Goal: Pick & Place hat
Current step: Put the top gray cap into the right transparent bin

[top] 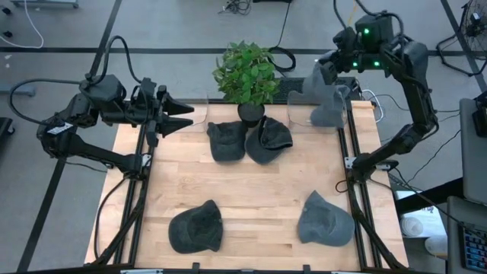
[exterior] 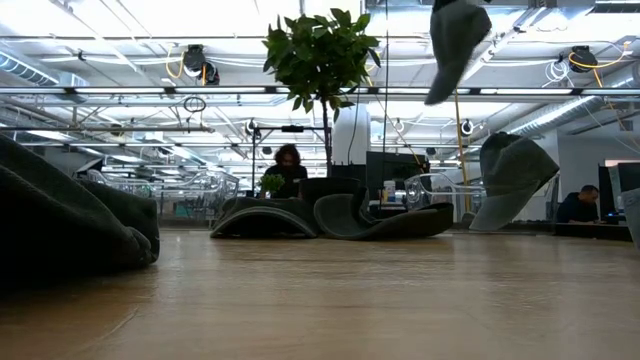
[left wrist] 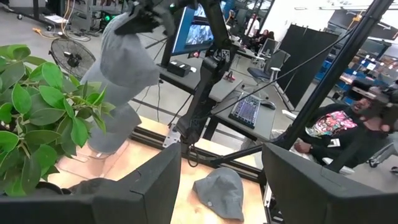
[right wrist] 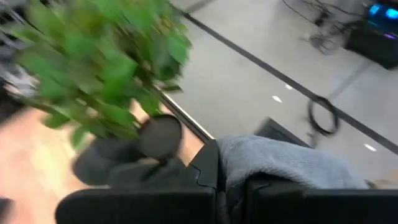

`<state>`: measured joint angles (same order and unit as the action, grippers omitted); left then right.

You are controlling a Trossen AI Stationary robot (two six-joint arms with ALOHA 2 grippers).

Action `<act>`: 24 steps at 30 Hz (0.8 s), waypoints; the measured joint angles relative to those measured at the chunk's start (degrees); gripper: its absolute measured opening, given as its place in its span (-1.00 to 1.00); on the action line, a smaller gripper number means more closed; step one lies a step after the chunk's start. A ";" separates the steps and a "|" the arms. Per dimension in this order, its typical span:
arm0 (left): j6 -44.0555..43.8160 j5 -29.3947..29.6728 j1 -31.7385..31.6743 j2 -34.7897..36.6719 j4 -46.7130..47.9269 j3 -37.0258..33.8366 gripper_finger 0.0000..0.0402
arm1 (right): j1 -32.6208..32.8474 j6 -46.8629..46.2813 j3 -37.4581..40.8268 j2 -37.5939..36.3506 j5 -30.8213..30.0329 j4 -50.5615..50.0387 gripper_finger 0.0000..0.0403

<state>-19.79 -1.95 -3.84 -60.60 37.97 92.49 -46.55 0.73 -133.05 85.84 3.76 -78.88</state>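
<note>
High view: right gripper [top: 323,68] raised over the bench's [top: 251,190] far right corner, jaws clamped on a grey hat [top: 329,103] that hangs below it, clear of the wood. Left gripper [top: 183,116] parked at the far left edge, jaws apart, holding nothing. Potted plant [top: 247,76] at the far middle, two dark hats [top: 249,139] lying against its pot. Near left, another dark hat [top: 195,227]; near right, a lighter grey one [top: 325,219].

Low view: held hat [exterior: 455,40] dangling high in the air, right of the plant [exterior: 320,55]. Two hats [exterior: 335,215] on the wood at the plant's foot. A person seated in the room behind.

Left wrist view: own fingers [left wrist: 311,186] spread wide, nothing between. Beyond, the held hat [left wrist: 121,62] suspended from the right arm beside the plant's leaves; a grey hat [left wrist: 219,191] flat on the bench. A person in a patterned shirt past the frame.

Right wrist view: grey fabric [right wrist: 280,165] pinched between the closed jaws; plant [right wrist: 106,68] blurred beyond.
</note>
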 joint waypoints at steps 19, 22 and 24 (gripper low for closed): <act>0.09 0.56 0.00 -0.02 -0.64 0.00 0.17 | -0.95 5.20 10.46 4.20 -17.23 -3.87 -0.98; 0.25 0.58 0.00 -0.02 -0.67 0.00 0.17 | -1.69 4.77 14.02 4.21 -17.23 -3.11 -0.98; 0.36 0.58 0.00 -0.02 -0.68 0.00 0.17 | -2.12 4.62 16.13 4.00 -17.23 -1.95 -0.98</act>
<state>-19.43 -1.37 -3.84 -60.62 37.29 92.49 -48.68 5.36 -116.92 89.84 -13.47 -80.84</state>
